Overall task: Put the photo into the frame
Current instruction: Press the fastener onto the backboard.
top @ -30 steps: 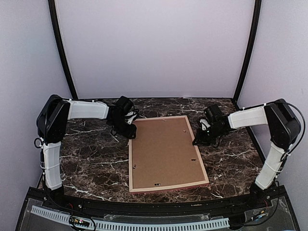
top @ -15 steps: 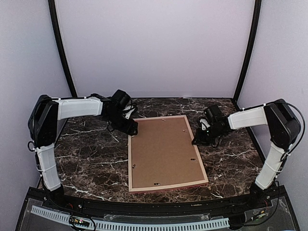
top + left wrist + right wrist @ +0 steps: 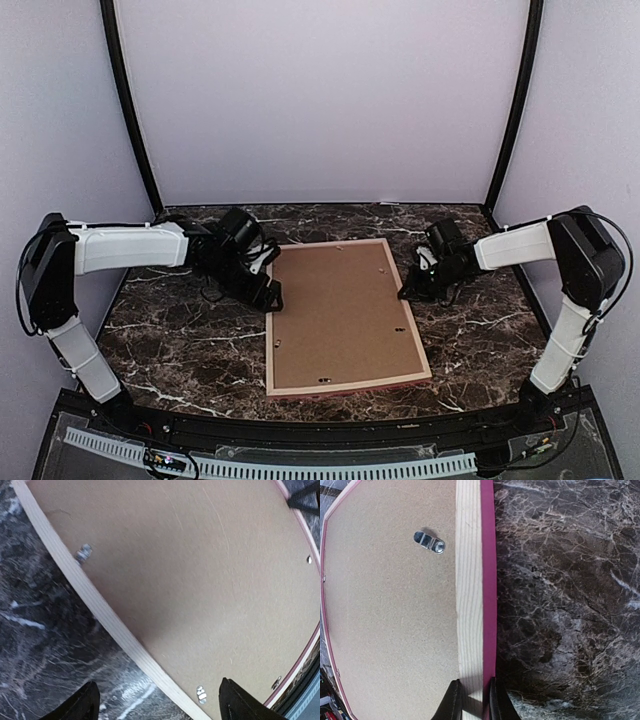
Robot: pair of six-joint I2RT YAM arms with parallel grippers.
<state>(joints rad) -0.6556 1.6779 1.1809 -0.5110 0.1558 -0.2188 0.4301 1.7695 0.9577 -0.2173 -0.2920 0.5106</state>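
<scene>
The frame (image 3: 270, 345) lies face down on the marble table, its pale wood side and pink rim up, with the plain brown backing board (image 3: 340, 310) filling it. The photo is hidden. My right gripper (image 3: 405, 293) is shut on the frame's right rail; in the right wrist view the gripper (image 3: 473, 700) has both fingers pinching the wood-and-pink rail (image 3: 470, 580). My left gripper (image 3: 272, 297) is open over the frame's left rail; in the left wrist view the gripper (image 3: 159, 700) straddles the rail (image 3: 100, 612) without touching it.
Small metal turn clips (image 3: 83, 553) (image 3: 430, 541) sit along the backing board's edges. Dark marble table (image 3: 180, 340) surrounds the frame. Walls and black poles close in the back and sides. A black rail runs along the near edge.
My left arm has stretched out and its gripper has slid nearer along the frame's left rail. The frame's near end has shifted slightly left. The right gripper holds still.
</scene>
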